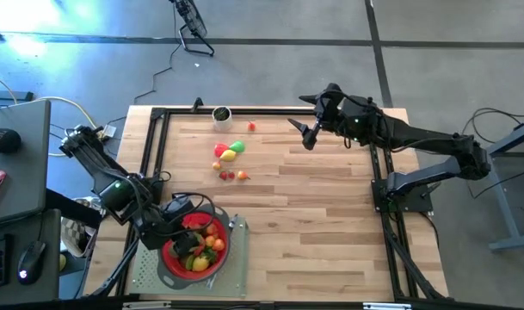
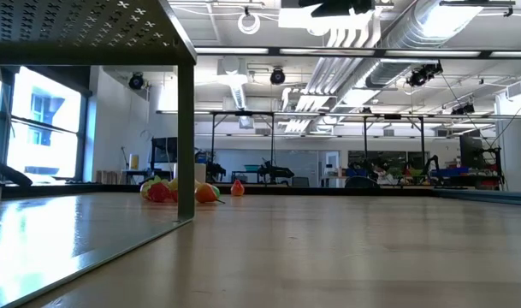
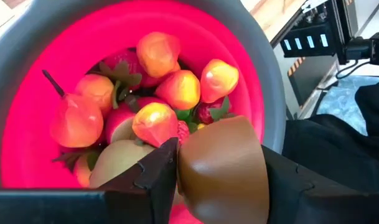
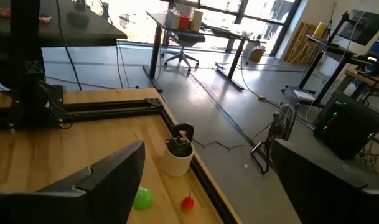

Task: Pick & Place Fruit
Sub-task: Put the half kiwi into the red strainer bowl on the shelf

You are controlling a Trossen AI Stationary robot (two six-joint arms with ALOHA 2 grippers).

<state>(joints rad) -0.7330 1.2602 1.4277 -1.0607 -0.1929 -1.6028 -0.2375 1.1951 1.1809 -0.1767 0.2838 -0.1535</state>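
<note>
A red strainer with a grey rim point(image 1: 195, 269) stands at the table's near left and holds several small toy fruits point(image 3: 177, 87), red, orange and yellow. My left gripper point(image 3: 220, 155) hangs over it, tipped down, shut on a brown fruit point(image 3: 223, 162). More fruit lies on the bare wood at the far middle: a yellow, green and red cluster point(image 1: 230, 152), small red ones point(image 1: 231, 175) and one red piece point(image 1: 251, 127). My right gripper point(image 1: 310, 135) hovers open above the table's far right, with nothing between its fingers point(image 4: 108, 180). My left gripper pinches the brown fruit's two opposite sides point(image 3: 186, 168) between its two fingers. The fingers slant down from above the strainer's left side. The fruit is clear of the pile and hangs just above the fruits inside the bowl.
The strainer sits on a grey perforated stand point(image 1: 145, 271), whose leg point(image 2: 186, 128) shows in the low view. A small white pot with a plant point(image 1: 220, 114) stands at the far edge. A black frame point(image 1: 154, 146) borders the tabletop. Bare wood lies in the middle and on the right.
</note>
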